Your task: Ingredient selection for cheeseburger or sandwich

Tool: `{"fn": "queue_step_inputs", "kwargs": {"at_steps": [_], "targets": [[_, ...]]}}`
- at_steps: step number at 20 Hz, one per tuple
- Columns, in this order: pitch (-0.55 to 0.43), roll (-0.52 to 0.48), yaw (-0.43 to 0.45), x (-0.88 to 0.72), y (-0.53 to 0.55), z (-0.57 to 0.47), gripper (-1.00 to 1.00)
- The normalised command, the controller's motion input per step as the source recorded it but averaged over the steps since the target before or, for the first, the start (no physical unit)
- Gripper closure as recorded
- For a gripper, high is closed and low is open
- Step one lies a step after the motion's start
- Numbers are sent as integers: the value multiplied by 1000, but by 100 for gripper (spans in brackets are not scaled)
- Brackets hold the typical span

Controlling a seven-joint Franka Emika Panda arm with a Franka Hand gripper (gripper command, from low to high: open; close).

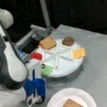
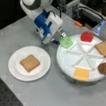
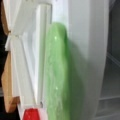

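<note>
Green round [image 2: 66,42] in divided tray [image 2: 67,60], gripper [image 2: 60,36] at it, jaws open; toast square [image 2: 29,63] on plate [image 2: 14,68]

Soft overhead light falls evenly across the grey table [image 2: 62,99] in both blurred front views, backgrounds dark, while the wrist view's green round [image 3: 56,75] sits mid-frame, unfocused.

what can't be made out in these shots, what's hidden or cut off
- Claw: in a front view its tips sit at the green round; contact cannot be told. The wrist view shows no fingers.
- Toast square on the paper plate: cut off by a front view's bottom edge.
- Patty disc: cut off by a front view's right edge.
- Red round: only a sliver at the wrist view's bottom.
</note>
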Motion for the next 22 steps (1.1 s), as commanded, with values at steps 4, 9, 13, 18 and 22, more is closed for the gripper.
{"fn": "queue_step_inputs", "kwargs": {"at_steps": [4,9,13,18,22], "targets": [[34,172,350,119,-125,-105,-100],[17,173,332,86,-101,-119,-100],[2,146,322,11,-138,-123,-100],[-14,144,289,-27,-192,-116,-100],[-23,156,237,-20,-181,-83,-100]]}}
